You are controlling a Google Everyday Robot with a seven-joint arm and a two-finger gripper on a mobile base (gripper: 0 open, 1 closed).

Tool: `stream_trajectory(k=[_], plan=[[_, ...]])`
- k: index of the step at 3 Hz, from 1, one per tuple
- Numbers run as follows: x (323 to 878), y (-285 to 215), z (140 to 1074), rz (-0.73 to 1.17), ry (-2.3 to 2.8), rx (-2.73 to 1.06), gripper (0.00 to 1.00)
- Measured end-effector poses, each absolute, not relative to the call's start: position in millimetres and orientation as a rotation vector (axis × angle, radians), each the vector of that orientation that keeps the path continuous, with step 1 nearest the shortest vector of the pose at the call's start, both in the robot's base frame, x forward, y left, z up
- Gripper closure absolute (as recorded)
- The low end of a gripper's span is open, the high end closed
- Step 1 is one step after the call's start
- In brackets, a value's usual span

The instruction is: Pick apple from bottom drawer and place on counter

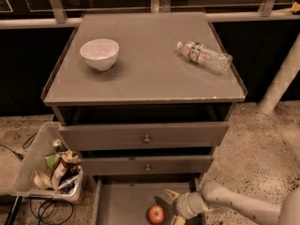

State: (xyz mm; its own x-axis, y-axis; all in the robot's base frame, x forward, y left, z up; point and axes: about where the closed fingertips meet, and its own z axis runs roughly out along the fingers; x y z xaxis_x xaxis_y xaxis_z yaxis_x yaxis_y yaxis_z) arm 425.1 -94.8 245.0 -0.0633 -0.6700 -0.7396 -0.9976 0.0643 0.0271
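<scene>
Gripper (172,206) is down low at the open bottom drawer (123,201), fingers spread apart, just beside the apple (155,214). The apple sits on the drawer floor, ungripped. Up on the bench (145,78) stand a white bowl (99,54) and a plastic bottle (205,56) on its side.

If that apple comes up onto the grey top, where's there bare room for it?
The counter is bare between the white bowl and the lying bottle, and all along its front edge. Crowded: the right of the bottom drawer, where the open end effector sits beside the apple; its left floor is bare.
</scene>
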Motion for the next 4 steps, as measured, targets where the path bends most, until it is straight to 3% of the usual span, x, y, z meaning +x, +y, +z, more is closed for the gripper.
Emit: stream_trajectory(k=[4], plan=[[450,-62,189,0.776,1.764,-1.597,0.00]])
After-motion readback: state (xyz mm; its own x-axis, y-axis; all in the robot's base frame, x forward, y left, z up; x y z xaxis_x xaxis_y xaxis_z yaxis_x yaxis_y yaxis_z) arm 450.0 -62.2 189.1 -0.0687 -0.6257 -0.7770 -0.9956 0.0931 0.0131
